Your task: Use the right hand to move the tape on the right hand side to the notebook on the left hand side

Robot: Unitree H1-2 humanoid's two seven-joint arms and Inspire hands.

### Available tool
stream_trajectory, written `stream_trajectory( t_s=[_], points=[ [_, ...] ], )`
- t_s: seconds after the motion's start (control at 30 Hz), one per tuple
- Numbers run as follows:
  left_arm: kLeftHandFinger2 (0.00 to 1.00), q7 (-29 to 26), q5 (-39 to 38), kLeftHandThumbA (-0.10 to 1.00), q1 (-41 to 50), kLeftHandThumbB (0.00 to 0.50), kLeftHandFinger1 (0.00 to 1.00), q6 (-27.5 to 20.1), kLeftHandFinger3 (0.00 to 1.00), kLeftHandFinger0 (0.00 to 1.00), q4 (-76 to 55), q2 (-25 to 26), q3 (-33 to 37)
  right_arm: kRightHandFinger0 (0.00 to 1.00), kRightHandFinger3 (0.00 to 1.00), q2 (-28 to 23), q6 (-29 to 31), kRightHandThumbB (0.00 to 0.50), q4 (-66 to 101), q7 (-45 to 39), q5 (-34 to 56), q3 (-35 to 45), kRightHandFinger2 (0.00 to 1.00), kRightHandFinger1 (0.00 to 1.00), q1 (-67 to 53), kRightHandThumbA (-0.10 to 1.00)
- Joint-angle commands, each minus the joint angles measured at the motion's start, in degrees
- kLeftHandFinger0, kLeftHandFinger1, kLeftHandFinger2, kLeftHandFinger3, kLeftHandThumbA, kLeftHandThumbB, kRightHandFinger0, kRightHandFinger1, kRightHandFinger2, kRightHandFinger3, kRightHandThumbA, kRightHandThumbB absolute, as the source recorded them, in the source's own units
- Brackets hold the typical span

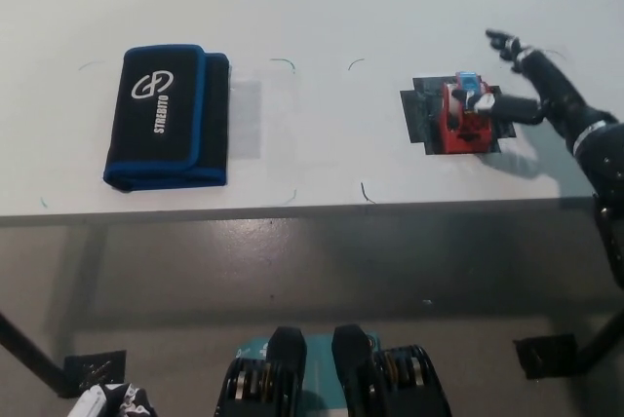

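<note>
The right hand [531,86] is spread wide beside the tape [464,113], which sits on its dark mat [419,115], far from the notebook [167,116]. A glancing fingertip could knock it over.

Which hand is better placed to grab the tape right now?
Right. The black right hand is open at the red tape dispenser; the white left hand rests low, off the table.

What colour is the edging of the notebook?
Blue, around the black notebook; only the head view shows it.
</note>
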State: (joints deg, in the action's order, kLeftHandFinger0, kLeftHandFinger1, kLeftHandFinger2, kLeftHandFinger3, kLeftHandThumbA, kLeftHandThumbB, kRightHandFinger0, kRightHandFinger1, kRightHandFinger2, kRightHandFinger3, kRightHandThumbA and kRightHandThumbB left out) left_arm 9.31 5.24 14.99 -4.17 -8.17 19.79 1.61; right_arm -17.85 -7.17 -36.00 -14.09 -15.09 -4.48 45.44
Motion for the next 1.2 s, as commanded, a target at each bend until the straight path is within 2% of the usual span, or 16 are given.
stream_trajectory(
  t_s=[0.0,0.23,0.27,0.3,0.47,0.57,0.8,1.0,1.17],
  points=[
    [0.24,0.25,0.09,0.25,0.49,0.013,0.21,-1.8,0.4,0.27,-1.09,0.08,-0.08,1.0,1.0,0.19,4.17,0.362,-3.3,0.78,2.19,0.42,1.0,1.0,4.9,0.75],
    [0.24,-0.03,0.22,0.25,0.78,0.011,0.21,-2.29,0.4,0.26,-1.08,-0.24,-0.25,1.0,1.0,-0.12,5.44,0.318,-8.1,0.92,2.1,0.18,1.0,1.0,6.35,0.72],
    [0.23,-0.01,0.2,0.25,0.85,0.01,0.2,-2.13,0.4,0.26,-1.21,-0.24,-0.27,1.0,1.0,-0.13,5.47,0.334,-8.35,0.76,2.38,0.36,1.0,1.0,6.36,0.73],
    [0.23,0.01,0.22,0.25,0.93,0.01,0.21,-2.05,0.4,0.26,-1.38,-0.24,-0.28,1.0,1.0,-0.19,6.0,0.325,-8.61,0.48,2.83,0.6,1.0,1.0,6.3,0.72],
    [0.23,-0.11,-0.37,0.27,0.94,0.016,0.21,-1.94,0.4,0.28,-1.38,-0.44,-0.79,1.0,1.0,-0.04,8.21,0.347,-10.63,0.23,4.21,1.18,1.0,1.0,6.87,0.7],
    [0.23,-0.13,-0.16,0.27,0.84,0.011,0.21,-2.4,0.4,0.27,-1.13,-0.44,-0.82,1.0,1.0,0.01,9.85,0.372,-11.85,0.06,4.8,1.21,1.0,1.0,6.48,0.73],
    [0.24,-0.16,-0.09,0.27,0.9,0.012,0.21,-1.69,0.4,0.28,-1.55,-0.65,-0.84,1.0,1.0,1.71,10.87,0.333,-12.73,1.09,6.26,2.07,1.0,1.0,5.25,0.69],
    [0.23,-0.18,-0.23,0.26,0.87,0.009,0.21,-2.11,0.4,0.27,-1.6,-0.62,-1.06,1.0,1.0,3.17,12.24,0.378,-15.28,1.48,6.8,2.23,1.0,1.0,6.29,0.71],
    [0.23,-0.1,-0.13,0.26,0.85,0.002,0.2,-2.64,0.4,0.26,-1.58,-0.54,-1.02,1.0,1.0,4.33,13.34,0.358,-15.82,1.65,7.1,2.02,1.0,1.0,6.77,0.7]
  ],
)
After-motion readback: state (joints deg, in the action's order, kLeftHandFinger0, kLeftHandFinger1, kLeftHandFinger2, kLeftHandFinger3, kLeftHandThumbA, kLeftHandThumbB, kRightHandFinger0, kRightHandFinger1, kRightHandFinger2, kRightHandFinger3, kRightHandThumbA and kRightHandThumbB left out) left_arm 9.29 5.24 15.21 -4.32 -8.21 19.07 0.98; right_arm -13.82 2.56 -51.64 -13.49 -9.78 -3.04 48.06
